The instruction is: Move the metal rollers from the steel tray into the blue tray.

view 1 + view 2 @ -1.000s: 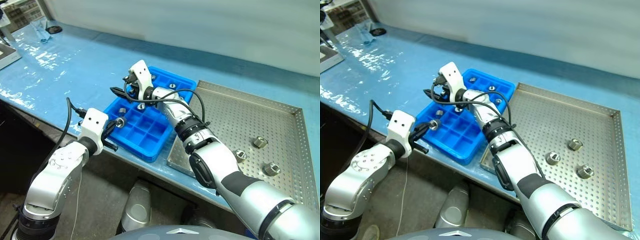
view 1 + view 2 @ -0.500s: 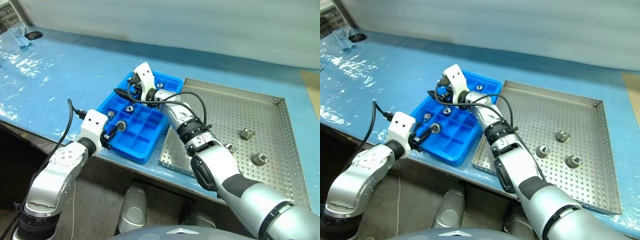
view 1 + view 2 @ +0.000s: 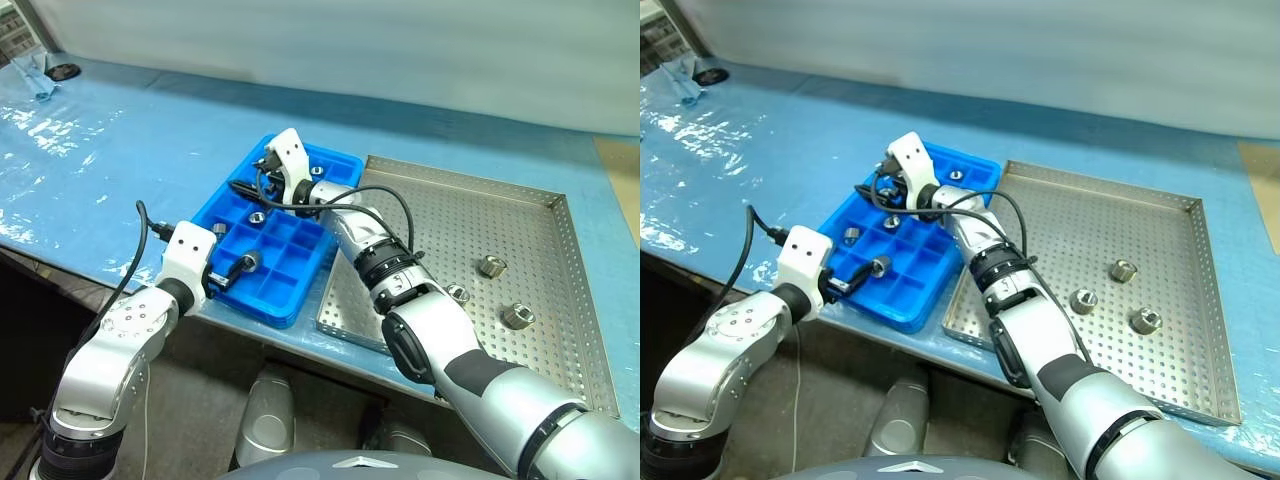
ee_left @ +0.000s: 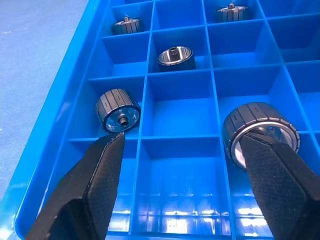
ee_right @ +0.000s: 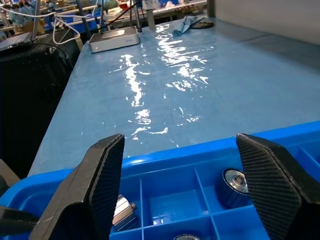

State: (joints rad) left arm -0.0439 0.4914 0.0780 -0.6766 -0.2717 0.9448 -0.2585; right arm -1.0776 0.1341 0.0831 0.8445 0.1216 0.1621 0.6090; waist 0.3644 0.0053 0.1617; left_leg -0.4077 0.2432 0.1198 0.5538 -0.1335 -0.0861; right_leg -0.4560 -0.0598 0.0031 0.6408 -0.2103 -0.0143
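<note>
Left gripper [image 4: 182, 165]: fingers apart over blue tray [image 3: 232, 293] near edge, 1 metal roller [image 4: 260, 131] against right finger | right gripper [image 5: 180, 182]: fingers apart, empty, over tray's far end | steel tray [image 3: 560, 300]: 3 rollers [image 3: 491, 266] remain.

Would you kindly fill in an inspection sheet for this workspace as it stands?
Surface: blue-covered workbench.
Job's things: large perforated steel tray holds three shiny metal rollers; bright blue compartment tray holds several more, one roller against the left gripper's fingertip.
Clutter: blue cloth and dark round object at the far corner.
Grippers: left gripper open over the blue tray; right gripper open over its far end.
Cables: black cable along the left arm; another along the right.
Surroundings: pale wall; cluttered benches.
</note>
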